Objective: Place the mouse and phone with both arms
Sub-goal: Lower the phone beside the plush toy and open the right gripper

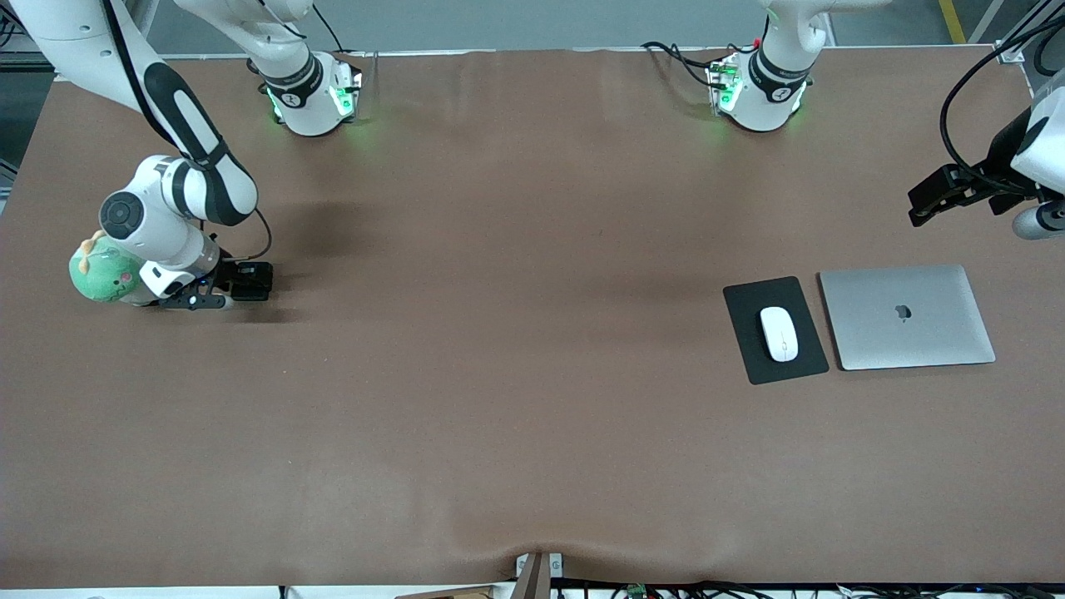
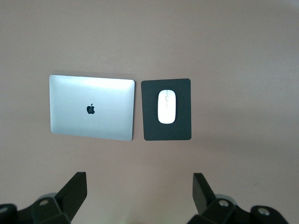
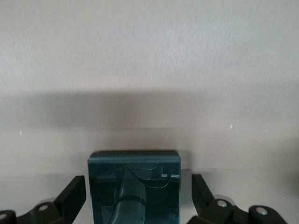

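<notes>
Mouse [image 1: 780, 334] on pad [image 1: 749, 299], 9 o'clock of laptop [image 1: 906, 317]; that step looks finished. Left gripper [image 2: 140, 198] waits above, fingers apart. Right gripper [image 3: 139, 198], low at right arm's end, fingers apart either side of phone [image 3: 134, 186]. Next: close, lift.

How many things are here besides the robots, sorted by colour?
Black: 2, the mouse pad and the phone, which lies between the jaws of the right gripper.
White: 1, the mouse on the pad.
Silver: 1, the laptop; the left gripper hangs above the table near it.
Green: 1, the plush toy by the right arm.
Total: 5.
</notes>
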Robot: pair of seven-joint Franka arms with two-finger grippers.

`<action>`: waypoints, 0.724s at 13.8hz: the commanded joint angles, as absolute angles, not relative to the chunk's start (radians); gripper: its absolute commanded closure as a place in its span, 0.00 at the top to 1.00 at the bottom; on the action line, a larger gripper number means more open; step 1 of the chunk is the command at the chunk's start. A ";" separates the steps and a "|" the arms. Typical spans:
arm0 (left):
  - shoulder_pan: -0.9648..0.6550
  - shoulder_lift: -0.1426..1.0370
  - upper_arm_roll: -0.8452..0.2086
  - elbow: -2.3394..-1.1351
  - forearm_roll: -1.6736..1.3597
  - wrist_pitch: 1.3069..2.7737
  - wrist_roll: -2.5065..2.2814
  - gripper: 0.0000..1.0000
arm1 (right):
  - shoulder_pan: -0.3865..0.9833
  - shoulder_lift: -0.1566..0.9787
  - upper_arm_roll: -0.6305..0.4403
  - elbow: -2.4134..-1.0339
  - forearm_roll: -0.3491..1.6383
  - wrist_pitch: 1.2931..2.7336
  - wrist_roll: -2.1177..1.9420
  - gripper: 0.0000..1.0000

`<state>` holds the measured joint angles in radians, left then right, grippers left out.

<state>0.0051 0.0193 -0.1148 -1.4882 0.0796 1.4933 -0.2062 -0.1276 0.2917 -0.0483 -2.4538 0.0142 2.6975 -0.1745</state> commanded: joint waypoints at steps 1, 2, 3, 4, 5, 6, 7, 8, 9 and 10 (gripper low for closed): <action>0.012 0.009 -0.112 -1.488 0.057 1.486 -0.187 1.00 | -0.155 0.265 -0.031 -2.348 0.003 2.530 -0.187 1.00; 0.012 0.009 -0.110 -1.486 0.057 1.486 -0.187 1.00 | -0.153 0.267 -0.031 -2.286 0.003 2.437 -0.187 1.00; 0.012 0.009 -0.110 -1.485 0.057 1.486 -0.187 1.00 | -0.153 0.270 -0.031 -2.228 0.003 2.348 -0.187 1.00; 0.012 0.009 -0.112 -1.485 0.057 1.486 -0.187 1.00 | -0.153 0.278 -0.031 -2.171 0.003 2.288 -0.187 1.00; 0.012 0.009 -0.112 -1.483 0.057 1.486 -0.187 1.00 | -0.153 0.282 -0.031 -2.127 0.003 2.237 -0.183 1.00; 0.012 0.009 -0.110 -1.482 0.057 1.486 -0.187 1.00 | -0.152 0.284 -0.031 -2.090 0.005 2.209 -0.176 1.00; 0.014 0.009 -0.110 -1.480 0.057 1.486 -0.187 1.00 | -0.149 0.284 -0.029 -2.054 0.005 2.194 -0.176 1.00; 0.014 0.009 -0.110 -1.480 0.057 1.486 -0.187 1.00 | -0.147 0.287 -0.028 -2.005 0.005 2.174 -0.182 1.00; 0.014 0.009 -0.110 -1.479 0.058 1.486 -0.187 1.00 | -0.141 0.291 -0.026 -1.947 0.006 2.108 -0.183 1.00; 0.014 0.009 -0.110 -1.479 0.058 1.486 -0.186 1.00 | -0.135 0.301 -0.026 -1.875 0.006 2.039 -0.183 1.00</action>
<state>0.0063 0.0193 -0.1138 -1.4852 0.0796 1.4933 -0.2062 -0.1274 0.2811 -0.0426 -1.9977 0.0142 2.1483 -0.1749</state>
